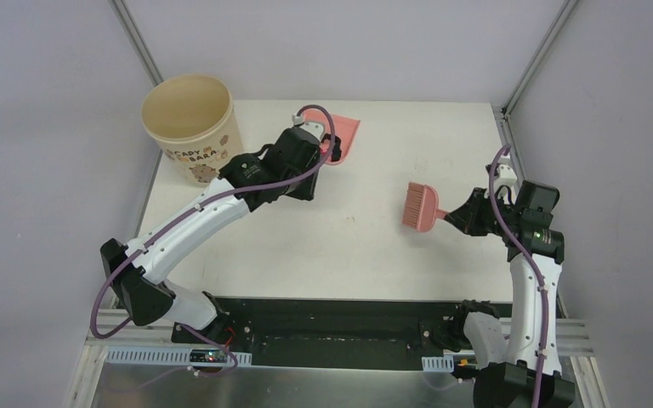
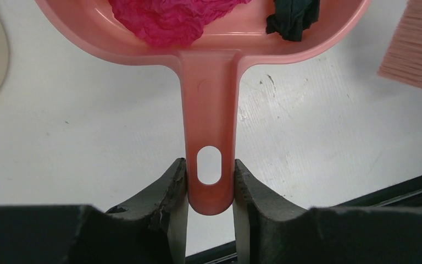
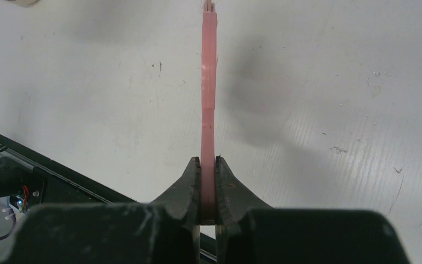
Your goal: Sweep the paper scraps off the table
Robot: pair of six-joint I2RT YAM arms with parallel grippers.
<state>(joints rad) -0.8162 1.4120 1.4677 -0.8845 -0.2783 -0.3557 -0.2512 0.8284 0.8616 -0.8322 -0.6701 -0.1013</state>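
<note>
The left gripper (image 2: 209, 184) pinched the handle end of the pink dustpan (image 2: 209, 82) and held it level, I judge so that the paper scraps (image 2: 170, 19), one magenta and one dark, would not fall out. The pan was at the far left of the table (image 1: 349, 246), near the bucket (image 1: 191, 119). The right gripper (image 3: 208, 181) was pressed on the handle of the brush (image 3: 209, 82), at the right and well apart from the pan.

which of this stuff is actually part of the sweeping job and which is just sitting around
In the job: dustpan in left gripper, magenta scrap and dark scrap inside it, brush in right gripper, table.
Standing by: bucket, untouched, maybe the bin.
</note>
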